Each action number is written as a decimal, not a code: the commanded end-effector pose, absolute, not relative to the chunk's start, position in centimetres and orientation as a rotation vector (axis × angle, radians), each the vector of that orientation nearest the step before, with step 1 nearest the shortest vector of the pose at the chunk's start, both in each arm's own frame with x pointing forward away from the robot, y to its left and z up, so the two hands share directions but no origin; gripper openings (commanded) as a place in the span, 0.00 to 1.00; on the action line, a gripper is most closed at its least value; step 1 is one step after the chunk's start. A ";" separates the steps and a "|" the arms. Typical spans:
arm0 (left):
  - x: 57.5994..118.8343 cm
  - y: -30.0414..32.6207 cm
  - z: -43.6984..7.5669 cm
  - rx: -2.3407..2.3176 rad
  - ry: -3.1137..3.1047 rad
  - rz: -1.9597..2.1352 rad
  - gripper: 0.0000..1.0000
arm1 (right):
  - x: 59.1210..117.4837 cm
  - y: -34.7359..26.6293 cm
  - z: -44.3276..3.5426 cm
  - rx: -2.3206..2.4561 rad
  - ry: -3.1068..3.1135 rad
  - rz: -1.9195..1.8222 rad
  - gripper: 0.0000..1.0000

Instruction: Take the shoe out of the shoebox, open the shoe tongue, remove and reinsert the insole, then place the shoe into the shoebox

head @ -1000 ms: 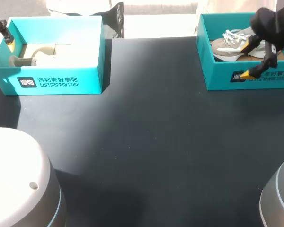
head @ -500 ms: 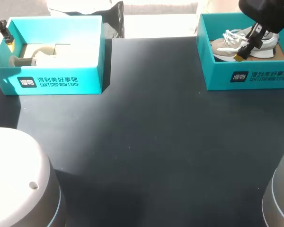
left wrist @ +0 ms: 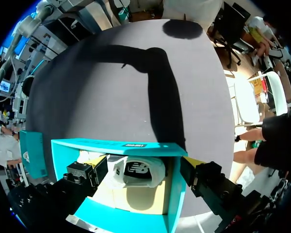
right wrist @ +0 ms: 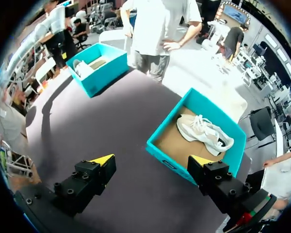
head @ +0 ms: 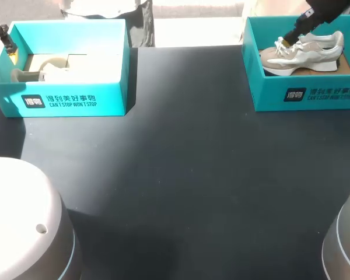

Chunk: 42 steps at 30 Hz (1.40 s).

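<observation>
- Your right gripper point(head: 290, 40) is shifting from the shoebox point(head: 306, 96) near wall toward its far side, above the shoe point(head: 306, 52), which is lying lengthwise side to side.
- Left wrist: your left gripper point(left wrist: 143, 161) is sitting spread and empty at the other box point(left wrist: 116, 144).
- Right wrist: you're seeing that gripper wide open, empty, with the shoe lying ahead in its shoebox; this arm is nearer.

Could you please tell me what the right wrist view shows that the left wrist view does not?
Only the right wrist view clearly shows the beige shoe lying inside the right shoebox, and the right gripper, fingers open, with that box ahead of them. Only the left wrist view shows the left gripper, fingers open at the left shoebox, and a close look at the white item inside. Both show the two shoeboxes and the dark table.
</observation>
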State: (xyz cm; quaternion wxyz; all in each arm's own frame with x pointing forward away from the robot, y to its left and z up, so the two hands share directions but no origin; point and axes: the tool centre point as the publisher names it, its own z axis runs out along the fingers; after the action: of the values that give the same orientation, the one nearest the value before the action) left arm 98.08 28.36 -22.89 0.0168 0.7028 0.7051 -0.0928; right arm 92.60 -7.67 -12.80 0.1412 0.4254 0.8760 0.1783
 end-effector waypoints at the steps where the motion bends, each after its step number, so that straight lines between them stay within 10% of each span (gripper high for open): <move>1: 98.0 28.4 -22.9 2.186 2.192 -0.284 1.00 | 98.5 -8.9 -13.1 1.684 2.281 0.384 1.00; 21: 98.0 28.4 -22.9 2.186 2.192 -0.284 1.00 | 100.3 -13.2 -14.2 2.051 1.984 0.281 1.00; 42: 98.0 28.4 -22.9 2.186 2.192 -0.284 1.00 | 115.7 -25.3 -20.8 2.112 1.871 -0.045 1.00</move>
State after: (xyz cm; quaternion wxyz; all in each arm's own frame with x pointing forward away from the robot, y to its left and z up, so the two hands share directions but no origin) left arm 98.08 28.36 -22.90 0.0169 0.7028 0.7051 -0.0927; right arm 112.07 -23.71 -19.83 0.1935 0.7242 0.6615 0.0243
